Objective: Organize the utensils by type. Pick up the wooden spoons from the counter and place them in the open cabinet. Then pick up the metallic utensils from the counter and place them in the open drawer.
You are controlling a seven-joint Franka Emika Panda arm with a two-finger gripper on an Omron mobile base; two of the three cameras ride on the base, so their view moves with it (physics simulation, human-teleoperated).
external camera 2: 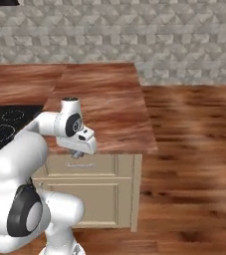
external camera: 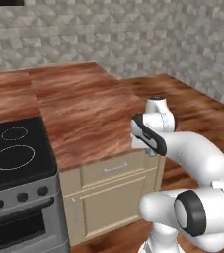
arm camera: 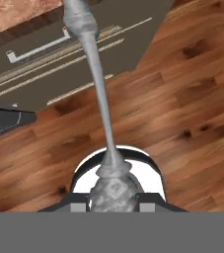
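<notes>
The counter (external camera 2: 99,104) is spanning the base views, above a closed drawer front. Below its edge, the gripper (arm camera: 114,196) is clamping the silver spoon (arm camera: 99,94) by its bowl, handle projecting outward. The spoon, judged light, stiff and slippery, is inviting a firm mid-handle grip. The fingertips are lying largely hidden.

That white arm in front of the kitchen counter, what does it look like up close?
The arm is made of smooth, rounded, glossy white segments, like fat tubes joined at elbows. Black rings and round black caps mark its joints. A black band wraps the segment near the wrist. No loose cables show. At its end sit small dark jaws.
</notes>
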